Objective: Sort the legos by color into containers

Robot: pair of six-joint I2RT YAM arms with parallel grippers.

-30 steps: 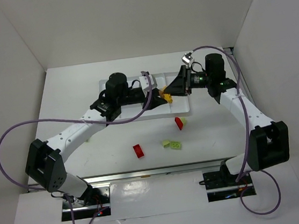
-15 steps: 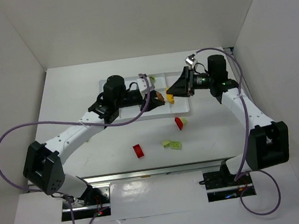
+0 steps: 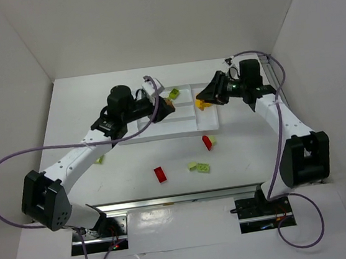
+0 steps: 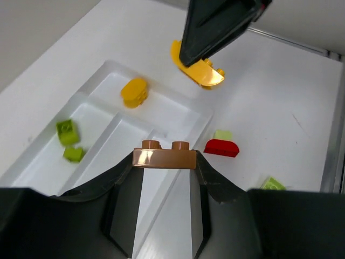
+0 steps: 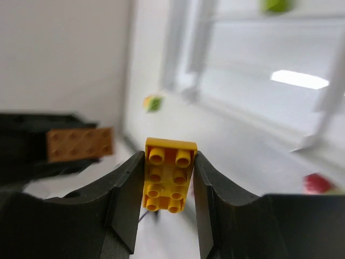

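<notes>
Orange-brown plastic sits pinched in the left end effector (image 4: 164, 163). An eight-stud orange-brown brick (image 4: 164, 156) is clamped crosswise between the fingertips, the jaws closed to the brick's width. It is held in the air above the white tray (image 3: 185, 123). The right end effector (image 5: 168, 166) grips a yellow brick (image 5: 168, 175) the same way, studs facing its wrist camera, jaws narrowed onto the brick's sides. From overhead the two end effectors face each other without touching, the left one over the tray's middle and the right one at its right end. The yellow brick hangs clear of the worktop (image 3: 82, 102) there.

From the left wrist view, a rounded yellow piece (image 4: 133, 91) lies in the tray's far-end compartment. Two lime green tray bricks (image 4: 67, 132) lie near each other in the long compartment on the left of that view.

Outside the tray, a curved red brick (image 3: 207, 142) lies on the worktop just in front of the near right corner, with a small lime piece (image 4: 222, 135) just beside it. A second red brick (image 3: 160, 174) and some loose lime bricks (image 3: 199, 166) lie nearer the arm bases, well apart from the tray. One more lime bit (image 3: 99, 159) shows partly under the left arm.
</notes>
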